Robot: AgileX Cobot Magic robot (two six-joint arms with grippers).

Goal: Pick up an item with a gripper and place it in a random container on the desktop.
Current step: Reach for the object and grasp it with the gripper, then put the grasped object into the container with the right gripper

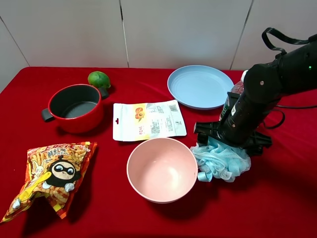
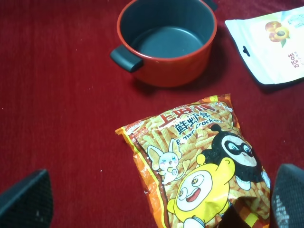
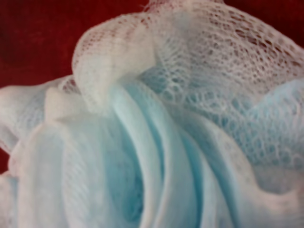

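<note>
The light blue mesh bath pouf (image 1: 223, 161) lies on the red cloth desktop (image 1: 277, 198), right beside the pale pink bowl (image 1: 161, 168), which is empty. My right gripper (image 1: 233, 141) is pressed down onto the top of the pouf. The pouf (image 3: 152, 142) fills most of the right wrist view and hides the fingers, so I cannot tell how the jaws stand. My left gripper (image 2: 156, 202) is open and empty, its fingertips (image 2: 26, 199) wide apart above the snack bag. It is out of the exterior high view.
A red pot (image 1: 77, 106) with a grey inside stands at the left, a green fruit (image 1: 98, 79) behind it. An orange snack bag (image 1: 52, 176) lies front left. A white pouch (image 1: 147, 120) lies mid-table. A light blue plate (image 1: 199, 87) is at the back. A clear bottle (image 1: 238, 88) shows behind my right arm.
</note>
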